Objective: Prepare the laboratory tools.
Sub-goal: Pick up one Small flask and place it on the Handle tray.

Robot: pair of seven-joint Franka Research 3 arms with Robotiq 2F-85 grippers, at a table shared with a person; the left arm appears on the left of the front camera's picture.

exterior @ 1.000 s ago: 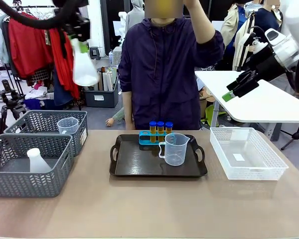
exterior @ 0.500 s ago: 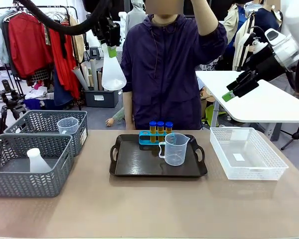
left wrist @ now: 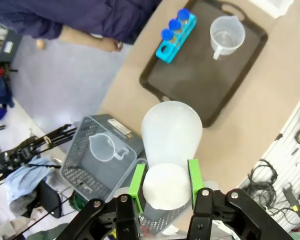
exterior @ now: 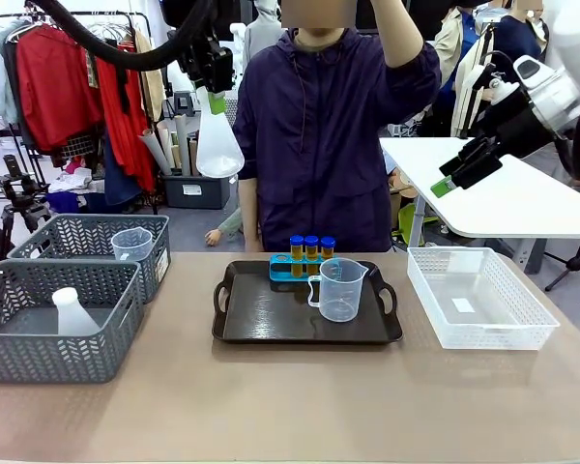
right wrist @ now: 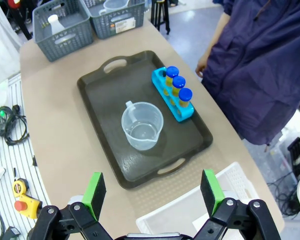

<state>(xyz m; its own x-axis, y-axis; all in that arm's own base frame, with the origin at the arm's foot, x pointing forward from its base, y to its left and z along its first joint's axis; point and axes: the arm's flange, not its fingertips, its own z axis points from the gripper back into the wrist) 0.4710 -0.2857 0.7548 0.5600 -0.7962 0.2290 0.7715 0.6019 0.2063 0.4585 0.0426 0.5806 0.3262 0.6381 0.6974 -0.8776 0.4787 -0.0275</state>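
Note:
My left gripper point(exterior: 216, 97) is shut on the neck of a translucent white conical flask point(exterior: 218, 145) and holds it high above the table's far left side; in the left wrist view the flask point(left wrist: 170, 150) sits between the green pads of that gripper point(left wrist: 165, 181). On the dark tray point(exterior: 261, 324) stand three yellow tubes with blue caps point(exterior: 311, 249) in a blue rack, with a clear measuring beaker point(exterior: 339, 290) in front of them. My right gripper point(exterior: 458, 169) hangs open, high at the right, near the white mesh basket in its wrist view point(right wrist: 153, 196).
Two grey woven baskets stand at the left: the near one point(exterior: 39, 362) holds another white flask point(exterior: 73, 312), the far one point(exterior: 53, 246) a second beaker point(exterior: 132, 244). A white mesh basket point(exterior: 483, 333) sits right of the tray. A person point(exterior: 319, 135) stands across the table.
The left gripper carried the flask rightward from above the baskets to beside the person's shoulder, then held nearly still. The right arm has not moved.

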